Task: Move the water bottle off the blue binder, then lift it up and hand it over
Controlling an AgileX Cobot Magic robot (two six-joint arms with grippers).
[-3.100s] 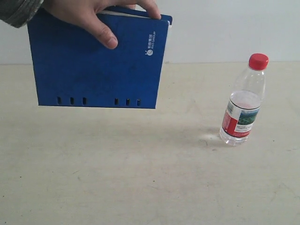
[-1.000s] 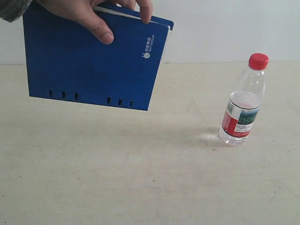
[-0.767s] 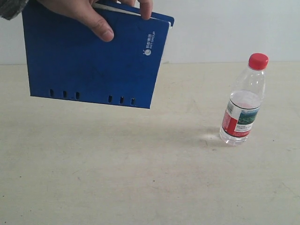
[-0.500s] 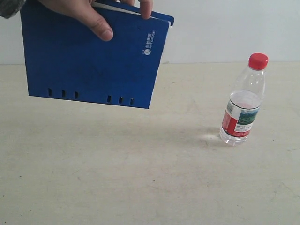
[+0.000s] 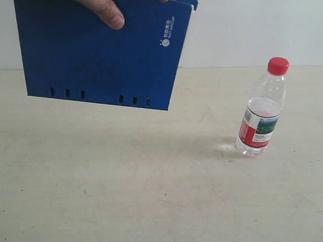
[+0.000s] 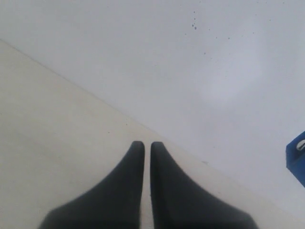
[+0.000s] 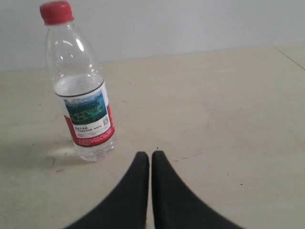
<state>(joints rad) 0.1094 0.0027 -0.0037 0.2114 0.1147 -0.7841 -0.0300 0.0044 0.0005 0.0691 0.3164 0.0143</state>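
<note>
The water bottle (image 5: pixel 262 108) stands upright on the table at the right, red cap on top, partly filled; the right wrist view shows the water bottle (image 7: pixel 82 90) too. A person's hand (image 5: pixel 107 10) holds the blue binder (image 5: pixel 103 53) in the air at the upper left, slots along its lower edge; only a corner of the blue binder (image 6: pixel 297 157) enters the left wrist view. My right gripper (image 7: pixel 150 155) is shut and empty, well above the table. My left gripper (image 6: pixel 147 144) is shut and empty high up on the near side, far from the wall. Neither gripper appears in the exterior view.
The beige table (image 5: pixel 151 191) runs back to a white wall (image 5: pixel 252 30). The held binder hangs over the table's back left part.
The hand has raised the binder and shifted it slightly right, so its top edge now leaves the view. The bottle has not moved.
</note>
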